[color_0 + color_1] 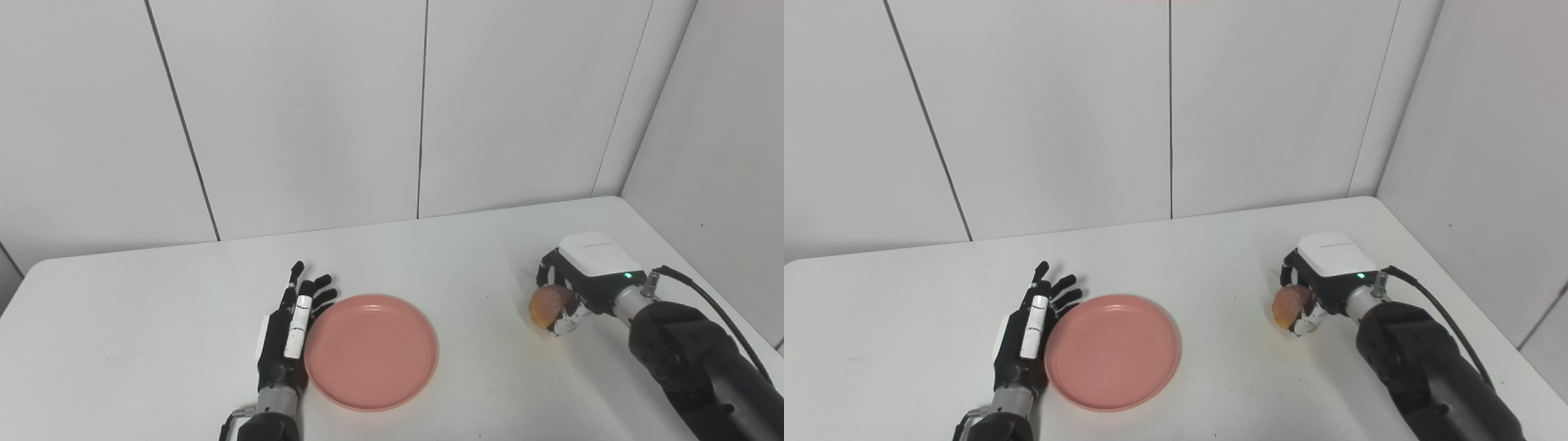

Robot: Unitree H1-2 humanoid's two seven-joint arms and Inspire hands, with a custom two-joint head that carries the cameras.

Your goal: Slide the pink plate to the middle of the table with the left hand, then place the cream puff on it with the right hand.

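The pink plate (371, 351) lies flat on the white table (153, 306), a little left of its middle and near the front edge. My left hand (293, 327) rests edge-on against the plate's left rim, open, fingers stretched out away from me. On the right side, my right hand (576, 285) is shut on the golden-brown cream puff (547, 305), which sits at or just above the tabletop, well right of the plate. The puff's right half is hidden by the fingers.
White wall panels (306, 110) stand behind the table and another wall (723, 153) runs close along its right edge. A black cable (704, 294) trails from my right wrist. Bare tabletop lies between the plate and the puff.
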